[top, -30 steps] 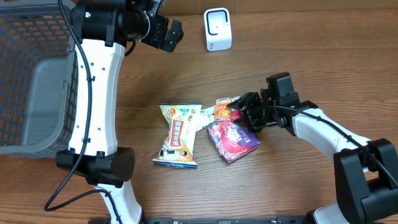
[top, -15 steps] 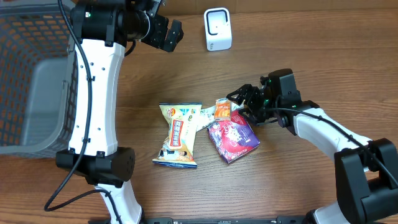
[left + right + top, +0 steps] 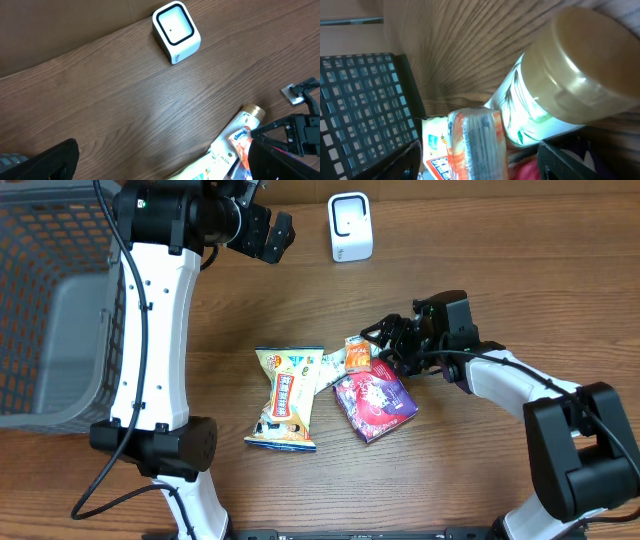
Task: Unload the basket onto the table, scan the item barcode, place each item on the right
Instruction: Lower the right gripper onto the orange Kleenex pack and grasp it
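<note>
Nearest the front of the wooden surface [image 3: 500, 290] lie a yellow snack bag [image 3: 288, 398] and, just beside it on the right, a purple pouch [image 3: 373, 405]. Just behind them a white tube [image 3: 331, 364] with a gold cap lies flat. A small orange packet [image 3: 358, 352] sits beside the tube at the pouch's far edge. The right hand [image 3: 379, 347] is low at that packet. Its jaws stand apart on either side of it, with gaps showing in the wrist view, so it grips nothing. Farther back, the white scanner [image 3: 350, 227] stands near the far edge, well apart from the pile. The left hand [image 3: 274, 236] hangs raised to the scanner's left, jaws spread wide and empty. A grey mesh basket [image 3: 40, 300] sits at the left side.
</note>
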`<act>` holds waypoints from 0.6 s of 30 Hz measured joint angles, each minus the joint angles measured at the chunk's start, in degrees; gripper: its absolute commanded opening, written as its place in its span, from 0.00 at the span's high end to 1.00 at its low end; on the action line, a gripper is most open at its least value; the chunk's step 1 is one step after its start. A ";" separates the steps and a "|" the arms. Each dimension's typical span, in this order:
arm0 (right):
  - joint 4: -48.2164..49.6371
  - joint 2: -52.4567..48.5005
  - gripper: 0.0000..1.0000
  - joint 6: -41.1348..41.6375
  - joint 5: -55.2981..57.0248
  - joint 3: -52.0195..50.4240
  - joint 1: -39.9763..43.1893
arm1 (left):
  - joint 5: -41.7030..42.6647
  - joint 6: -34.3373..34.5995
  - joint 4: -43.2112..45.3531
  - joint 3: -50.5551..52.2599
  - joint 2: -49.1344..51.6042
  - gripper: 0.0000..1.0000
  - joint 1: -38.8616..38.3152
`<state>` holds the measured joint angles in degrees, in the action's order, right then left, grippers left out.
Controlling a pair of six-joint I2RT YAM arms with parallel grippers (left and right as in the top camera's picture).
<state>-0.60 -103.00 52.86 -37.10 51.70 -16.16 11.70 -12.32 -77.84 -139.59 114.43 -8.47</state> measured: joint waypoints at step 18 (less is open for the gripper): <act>-0.07 -0.15 0.36 -0.17 -3.17 0.00 0.00 | 0.00 0.00 0.00 0.00 0.00 0.00 -0.02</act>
<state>-0.67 -103.15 52.69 -40.27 51.70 -16.16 11.70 -12.32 -77.84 -139.59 114.43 -8.49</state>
